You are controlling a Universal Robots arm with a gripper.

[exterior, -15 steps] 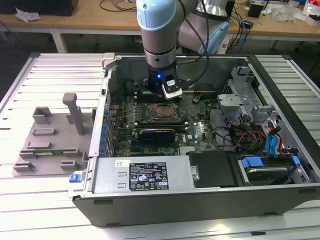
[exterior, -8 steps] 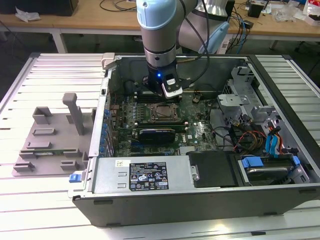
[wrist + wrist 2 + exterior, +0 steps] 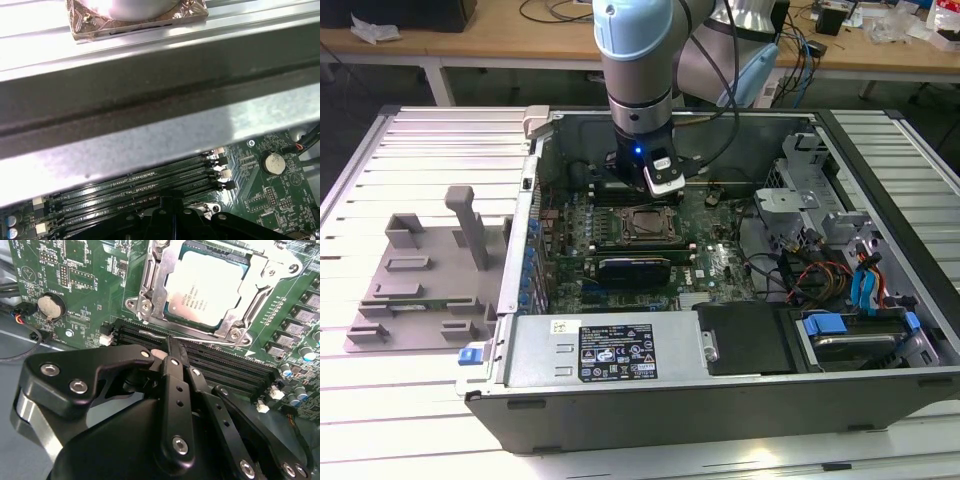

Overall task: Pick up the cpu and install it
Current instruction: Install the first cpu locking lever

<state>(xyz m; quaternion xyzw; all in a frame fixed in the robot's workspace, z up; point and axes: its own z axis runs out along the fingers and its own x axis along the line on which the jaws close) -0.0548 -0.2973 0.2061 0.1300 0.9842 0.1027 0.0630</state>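
Cpu (image 3: 207, 287) seated in socket (image 3: 150, 300), just beyond shut, empty gripper (image 3: 169, 347).

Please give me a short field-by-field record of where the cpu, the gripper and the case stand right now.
cpu: seated flat in the motherboard socket, silver top showing
socket frame: metal, around the cpu
gripper: shut, empty, above the memory slots beside the socket
arm: reaching down into the open computer case
grey fixture: outside the case, at the exterior view's left
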